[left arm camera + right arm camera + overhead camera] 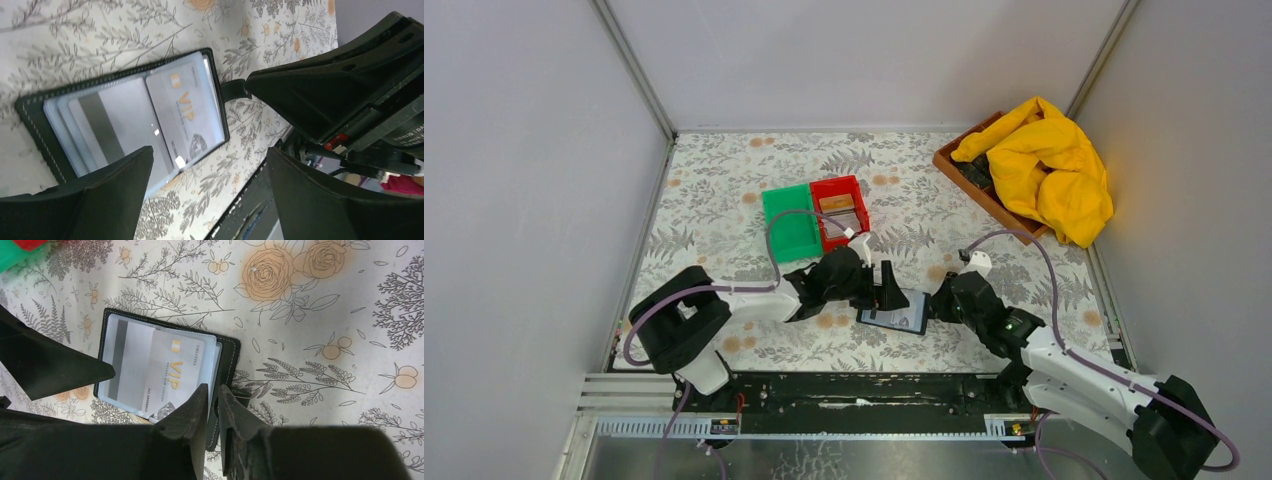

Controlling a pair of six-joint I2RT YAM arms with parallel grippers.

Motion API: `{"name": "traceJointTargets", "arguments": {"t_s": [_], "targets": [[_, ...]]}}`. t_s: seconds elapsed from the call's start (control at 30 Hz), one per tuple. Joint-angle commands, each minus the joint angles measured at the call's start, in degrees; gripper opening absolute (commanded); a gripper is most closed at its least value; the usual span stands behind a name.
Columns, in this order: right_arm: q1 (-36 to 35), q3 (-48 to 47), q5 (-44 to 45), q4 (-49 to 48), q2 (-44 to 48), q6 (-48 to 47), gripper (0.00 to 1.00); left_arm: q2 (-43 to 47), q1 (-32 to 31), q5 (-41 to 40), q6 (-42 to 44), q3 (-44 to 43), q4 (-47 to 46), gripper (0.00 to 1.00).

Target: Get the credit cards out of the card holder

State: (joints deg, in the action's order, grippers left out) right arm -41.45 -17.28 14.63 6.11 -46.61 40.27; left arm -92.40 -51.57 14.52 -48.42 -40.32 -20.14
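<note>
Black bifold card holder (894, 318): lies open and flat on the floral tabletop (724, 215), close to the near edge and between the two arms. The stitched cover is underneath and the glossy bluish-grey sleeves face up.

Contents: credit cards (150, 367), all inside the sleeves.
- VIP card (175, 372): grey-white with gold lettering. It sits on the half of the holder nearer the right arm.
- Striped card (122, 365): pale with a dark band along one side. It lies beside the VIP card, which partly overlaps it.
- The left wrist view shows more sleeve edges stacked at the far end. What they hold cannot be made out.

Left arm (754, 300): reaches in from the left. Its jaws are released and spread wide, hovering over the holder with nothing between them. No contact with the holder is visible.

Right arm (1064, 360): reaches in from the right. Its jaws are clenched to a narrow gap just off the holder's cover edge, at the VIP card's end.

Other items:
- Green bin (789, 225) and red bin (824, 187): side by side and touching, farther back on the tabletop behind the left arm's jaws.
- Brownish flat piece (840, 205): lies in the red bin, too small to identify.
- Brown tray (954, 165): at the back right corner of the tabletop.
- Yellow cloth (1049, 165): heaped over the brown tray.
</note>
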Motion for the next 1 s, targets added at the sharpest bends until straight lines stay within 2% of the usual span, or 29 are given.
{"name": "traceJointTargets", "arguments": {"t_s": [0.0, 0.07, 0.17, 0.3, 0.37, 0.53, 0.77, 0.87, 0.97], "targets": [[0.3, 0.9, -2.5, -2.7, 0.9, -1.2, 0.20, 2.1, 0.5, 1.4, -1.6, 3.5, -3.5, 0.95], [0.2, 1.3, -3.2, -3.2, 0.6, -1.3, 0.20, 0.0, 1.0, 3.9, -1.6, 4.1, -7.3, 1.00], [0.2, 2.4, -5.0, -5.1, 0.4, -1.4, 0.19, -3.1, 1.3, 8.2, -2.3, 4.4, -12.9, 1.00], [0.2, 3.7, -8.0, -8.0, -0.4, -1.8, 0.19, -4.4, 1.3, 7.4, -0.7, 3.0, -11.6, 0.97], [0.1, 4.2, -8.8, -9.0, -1.2, -1.8, 0.19, -4.3, 1.3, 5.8, 0.8, 1.9, -8.0, 0.97], [-0.1, 5.4, -7.7, -8.9, -1.7, -1.5, 0.20, -7.2, 1.3, 4.5, 3.0, -1.3, -3.0, 0.97], [0.0, 9.1, -5.9, -6.1, 4.2, 0.1, 0.19, -9.6, 1.0, 3.3, 2.6, -2.1, -2.7, 0.95], [0.0, 9.9, -6.6, -5.5, 5.3, 0.3, 0.18, -9.0, 0.7, 1.4, 3.5, -2.7, -0.1, 0.95], [0.0, 9.9, -7.3, -5.5, 5.1, 0.1, 0.18, -7.9, 0.6, 1.6, 2.4, -1.9, -1.5, 0.95]]}}
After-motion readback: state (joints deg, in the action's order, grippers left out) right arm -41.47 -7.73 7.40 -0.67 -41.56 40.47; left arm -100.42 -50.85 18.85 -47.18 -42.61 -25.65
